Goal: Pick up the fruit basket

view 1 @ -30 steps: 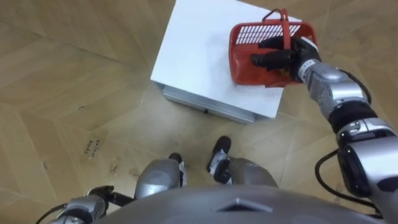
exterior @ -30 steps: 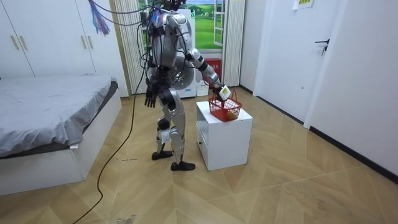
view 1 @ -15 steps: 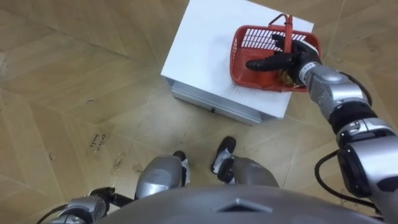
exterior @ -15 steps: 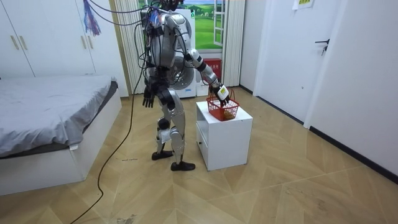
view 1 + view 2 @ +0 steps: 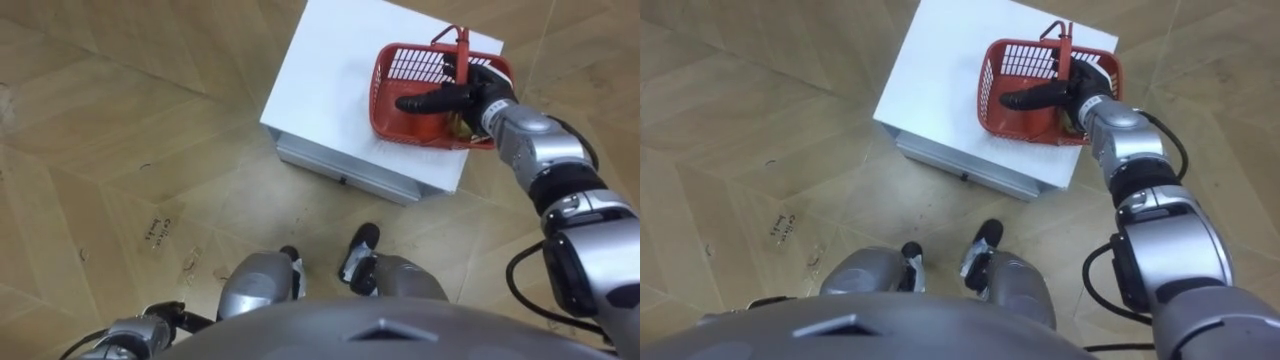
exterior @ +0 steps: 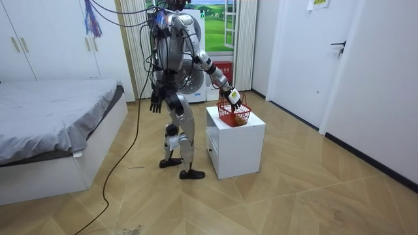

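The red mesh fruit basket (image 5: 398, 72) stands on the right part of the white cabinet's top (image 5: 330, 80), its handle (image 5: 463, 42) upright. Something yellowish (image 5: 462, 126) lies inside it. My right hand (image 5: 452, 99) reaches over the basket by the handle, fingers straight and pointing left, holding nothing. The right eye view gives the same: hand (image 5: 1055, 93) across the basket (image 5: 1012, 62). In the room view I stand upright at the cabinet (image 6: 235, 147) with the right arm stretched down to the basket (image 6: 234, 116). My left hand (image 6: 155, 103) hangs relaxed at my side.
The cabinet has a drawer front (image 5: 345, 170) facing my feet on the wooden floor (image 5: 120, 150). In the room view a bed (image 6: 46, 124) stands on the left, a washing machine behind me, and a door (image 6: 304, 59) on the right.
My right hand's fingers, curled at the basket's handle a second ago, have straightened. The basket, tilted then, now sits level on the cabinet. The head camera shifted slightly.
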Robot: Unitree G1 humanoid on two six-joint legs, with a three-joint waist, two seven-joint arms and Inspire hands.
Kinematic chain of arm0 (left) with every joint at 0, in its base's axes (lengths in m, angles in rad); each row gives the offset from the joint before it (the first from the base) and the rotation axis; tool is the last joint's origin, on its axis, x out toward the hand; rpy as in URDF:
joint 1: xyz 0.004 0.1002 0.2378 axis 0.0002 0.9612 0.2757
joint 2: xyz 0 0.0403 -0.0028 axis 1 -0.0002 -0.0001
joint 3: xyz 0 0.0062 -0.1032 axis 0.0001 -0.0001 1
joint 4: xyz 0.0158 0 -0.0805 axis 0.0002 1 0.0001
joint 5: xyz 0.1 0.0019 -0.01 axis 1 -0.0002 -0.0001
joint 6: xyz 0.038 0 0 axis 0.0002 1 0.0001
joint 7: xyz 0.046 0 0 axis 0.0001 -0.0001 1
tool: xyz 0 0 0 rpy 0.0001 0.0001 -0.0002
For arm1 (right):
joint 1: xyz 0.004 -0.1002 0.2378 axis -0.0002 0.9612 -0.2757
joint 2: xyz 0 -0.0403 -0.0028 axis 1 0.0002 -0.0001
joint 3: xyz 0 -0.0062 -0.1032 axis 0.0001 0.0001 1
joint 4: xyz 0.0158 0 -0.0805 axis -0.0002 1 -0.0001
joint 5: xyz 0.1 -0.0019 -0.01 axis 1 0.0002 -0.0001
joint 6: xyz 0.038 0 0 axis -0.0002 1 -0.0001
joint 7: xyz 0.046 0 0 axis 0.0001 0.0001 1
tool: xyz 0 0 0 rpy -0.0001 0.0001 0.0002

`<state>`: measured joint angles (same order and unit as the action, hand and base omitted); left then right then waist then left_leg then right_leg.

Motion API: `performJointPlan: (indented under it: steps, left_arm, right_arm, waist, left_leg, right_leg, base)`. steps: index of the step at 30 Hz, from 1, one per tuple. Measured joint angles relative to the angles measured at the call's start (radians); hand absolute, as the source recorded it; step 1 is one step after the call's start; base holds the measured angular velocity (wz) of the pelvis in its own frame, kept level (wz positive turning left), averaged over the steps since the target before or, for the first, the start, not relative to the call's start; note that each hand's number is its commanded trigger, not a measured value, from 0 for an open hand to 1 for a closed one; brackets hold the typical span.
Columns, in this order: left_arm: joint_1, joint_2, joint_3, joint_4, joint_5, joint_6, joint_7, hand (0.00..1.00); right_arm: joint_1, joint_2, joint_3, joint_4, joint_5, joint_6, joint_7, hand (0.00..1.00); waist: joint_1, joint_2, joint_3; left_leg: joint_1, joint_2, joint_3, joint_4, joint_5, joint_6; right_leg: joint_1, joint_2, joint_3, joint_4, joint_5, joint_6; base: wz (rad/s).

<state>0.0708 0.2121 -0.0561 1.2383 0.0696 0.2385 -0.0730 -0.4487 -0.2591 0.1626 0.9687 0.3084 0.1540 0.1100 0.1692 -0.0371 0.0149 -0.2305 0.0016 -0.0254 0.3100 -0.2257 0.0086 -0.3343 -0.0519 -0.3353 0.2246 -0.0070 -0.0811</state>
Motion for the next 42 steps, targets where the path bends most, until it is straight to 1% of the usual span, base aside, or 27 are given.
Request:
performJointPlan:
  steps: [4, 8, 10, 12, 13, 14, 17, 19, 23, 24, 27, 29, 31, 34, 38, 42]
  left_arm:
    - [0.000, 0.000, 0.001, 0.000, 0.000, 0.000, 0.000, 0.00]
    - [0.000, 0.000, 0.004, -0.002, 0.000, 0.000, 0.001, 0.00]
    - [0.000, 0.001, 0.005, -0.003, 0.000, -0.001, 0.003, 0.00]
    - [0.000, 0.005, 0.014, -0.009, 0.000, -0.006, 0.004, 0.00]
    - [0.000, 0.007, 0.014, -0.014, 0.000, -0.006, 0.004, 0.00]
    - [0.001, 0.009, 0.014, -0.025, 0.000, -0.006, 0.004, 0.00]
    - [-0.011, 0.010, 0.028, -0.044, -0.001, -0.012, 0.004, 0.00]
    - [-0.016, 0.010, 0.035, -0.045, -0.001, -0.025, 0.005, 0.00]
    - [-0.022, 0.011, 0.034, -0.046, -0.039, -0.032, 0.020, 0.00]
    - [-0.020, 0.012, 0.034, -0.046, -0.043, -0.038, 0.022, 0.00]
    - [-0.013, 0.015, 0.034, -0.050, -0.060, -0.048, 0.023, 0.00]
    - [-0.012, 0.017, 0.037, -0.054, -0.060, -0.049, 0.023, 0.00]
    - [-0.013, 0.017, 0.052, -0.068, -0.071, -0.050, 0.022, 0.00]
    - [-0.013, 0.022, 0.055, -0.078, -0.078, -0.059, 0.021, 0.00]
    - [-0.010, 0.029, 0.055, -0.087, -0.078, -0.065, 0.021, 0.00]
    - [0.018, 0.029, 0.065, -0.086, -0.082, -0.069, 0.022, 0.00]
  right_arm:
    - [0.000, 0.000, 0.000, 0.000, 0.000, 0.000, 0.002, 0.00]
    - [0.007, -0.007, -0.003, 0.000, -0.005, 0.000, 0.002, 0.00]
    - [0.011, -0.006, -0.025, -0.006, -0.009, 0.000, 0.002, 0.00]
    - [0.032, -0.008, -0.070, -0.035, -0.006, -0.001, -0.009, 0.00]
    - [0.038, -0.009, -0.077, -0.044, -0.005, -0.002, -0.013, 0.00]
    - [0.039, -0.011, -0.081, -0.048, -0.003, -0.003, -0.023, 0.00]
    - [0.067, -0.017, -0.110, -0.098, -0.001, -0.003, -0.036, 0.00]
    - [0.081, -0.018, -0.115, -0.121, -0.002, -0.003, -0.036, 0.00]
    - [0.109, -0.022, -0.117, -0.146, -0.003, -0.003, -0.053, 0.00]
    - [0.130, -0.023, -0.117, -0.175, -0.005, -0.006, -0.059, 0.00]
    - [0.181, -0.024, -0.117, -0.226, -0.037, -0.011, -0.066, 0.00]
    - [0.202, -0.025, -0.117, -0.247, -0.050, -0.011, -0.065, 0.00]
    - [0.230, -0.029, -0.118, -0.278, -0.056, -0.011, -0.065, 0.00]
    - [0.243, -0.041, -0.118, -0.314, -0.075, -0.011, -0.065, 0.00]
    - [0.243, -0.054, -0.118, -0.322, -0.074, -0.011, -0.074, 0.00]
    - [0.255, -0.054, -0.122, -0.335, -0.042, -0.012, -0.093, 0.00]
  waist:
    - [-0.002, 0.000, -0.0002]
    - [-0.014, -0.005, -0.0030]
    - [-0.025, -0.009, -0.0060]
    - [-0.039, -0.020, -0.0129]
    - [-0.044, -0.023, -0.0139]
    - [-0.057, -0.027, -0.0166]
    - [-0.073, -0.036, -0.0187]
    - [-0.087, -0.038, -0.0184]
    - [-0.098, -0.040, -0.0173]
    - [-0.104, -0.039, -0.0174]
    - [-0.112, -0.038, -0.0170]
    - [-0.116, -0.038, -0.0166]
    - [-0.120, -0.037, -0.0161]
    - [-0.120, -0.031, -0.0122]
    - [-0.124, -0.031, -0.0127]
    - [-0.134, -0.032, -0.0134]
  left_leg:
    - [0.000, 0.000, 0.001, 0.001, 0.000, 0.000]
    - [0.001, 0.000, 0.011, -0.001, 0.000, 0.000]
    - [0.003, 0.000, 0.011, -0.003, 0.000, 0.000]
    - [0.007, 0.000, 0.014, -0.002, 0.000, 0.000]
    - [0.008, 0.000, 0.015, 0.000, 0.000, 0.001]
    - [0.012, 0.000, 0.016, 0.001, 0.000, 0.001]
    - [0.017, 0.003, 0.041, -0.005, -0.001, 0.002]
    - [0.032, 0.003, 0.058, -0.011, -0.003, 0.005]
    - [0.051, 0.003, 0.075, -0.020, -0.004, 0.007]
    - [0.053, 0.004, 0.079, -0.020, -0.006, 0.008]
    - [0.055, 0.005, 0.082, -0.020, -0.010, 0.010]
    - [0.055, 0.006, 0.083, -0.020, -0.012, 0.011]
    - [0.055, 0.007, 0.085, -0.020, -0.014, 0.012]
    - [0.058, 0.008, 0.089, -0.025, -0.015, 0.013]
    - [0.065, 0.008, 0.091, -0.036, -0.015, 0.013]
    - [0.094, 0.008, 0.104, -0.052, -0.014, 0.014]
  right_leg:
    - [0.000, 0.000, 0.000, 0.000, 0.000, 0.000]
    - [0.000, 0.001, 0.001, 0.000, -0.002, 0.003]
    - [0.000, 0.003, 0.000, 0.001, -0.003, 0.003]
    - [0.001, 0.000, 0.000, 0.008, -0.005, 0.003]
    - [0.001, -0.001, 0.000, 0.012, -0.006, 0.003]
    - [0.003, -0.003, 0.002, 0.013, -0.008, 0.004]
    - [0.004, -0.001, 0.014, 0.014, -0.008, 0.004]
    - [0.008, 0.002, 0.029, 0.018, -0.008, 0.005]
    - [0.013, 0.008, 0.047, 0.019, -0.007, 0.006]
    - [0.013, 0.010, 0.051, 0.018, -0.006, 0.007]
    - [0.013, 0.014, 0.058, 0.016, -0.006, 0.008]
    - [0.013, 0.016, 0.059, 0.013, -0.005, 0.009]
    - [0.013, 0.017, 0.060, 0.013, -0.004, 0.010]
    - [0.013, 0.017, 0.063, 0.013, -0.005, 0.012]
    - [0.013, 0.018, 0.064, 0.013, -0.007, 0.014]
    - [0.024, 0.024, 0.082, 0.013, -0.010, 0.017]
  base:
    - [0.00]
    - [0.00]
    - [0.00]
    - [0.00]
    - [0.00]
    - [-0.05]
    - [-0.10]
    - [-0.20]
    - [-0.15]
    - [-0.11]
    - [-0.08]
    - [-0.05]
    - [-0.02]
    - [-0.04]
    - [-0.02]
    - [-0.13]
